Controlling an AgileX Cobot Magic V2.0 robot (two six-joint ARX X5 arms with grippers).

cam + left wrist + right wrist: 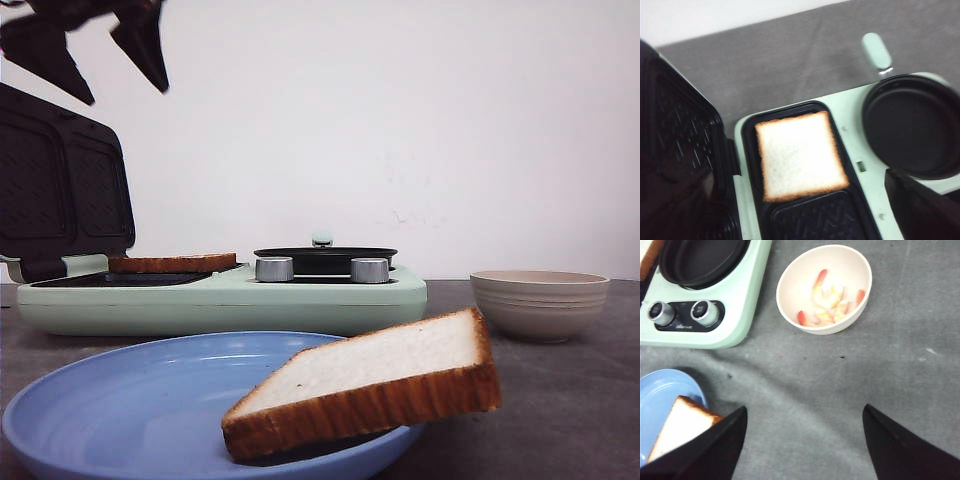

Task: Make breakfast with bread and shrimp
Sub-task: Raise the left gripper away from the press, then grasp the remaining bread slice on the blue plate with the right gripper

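One slice of bread [800, 155] lies flat in the far well of the sandwich maker's black tray [815, 217]; its crust also shows in the front view [172, 263]. My left gripper [122, 88] hovers open and empty high above that tray. The second slice of bread [372, 385] leans on the right rim of the blue plate [120, 400]. The shrimp [829, 299] lie in the beige bowl [790, 315]. My right gripper [805, 412] is open over bare grey table, between the plate and the bowl, holding nothing.
The mint-green breakfast maker [220, 300] stands behind the plate, its ribbed black lid [60, 190] raised at the left. On its right half are a round black pan [912, 125] with a mint handle and two silver knobs [706, 312]. A grey cloth covers the table [840, 380].
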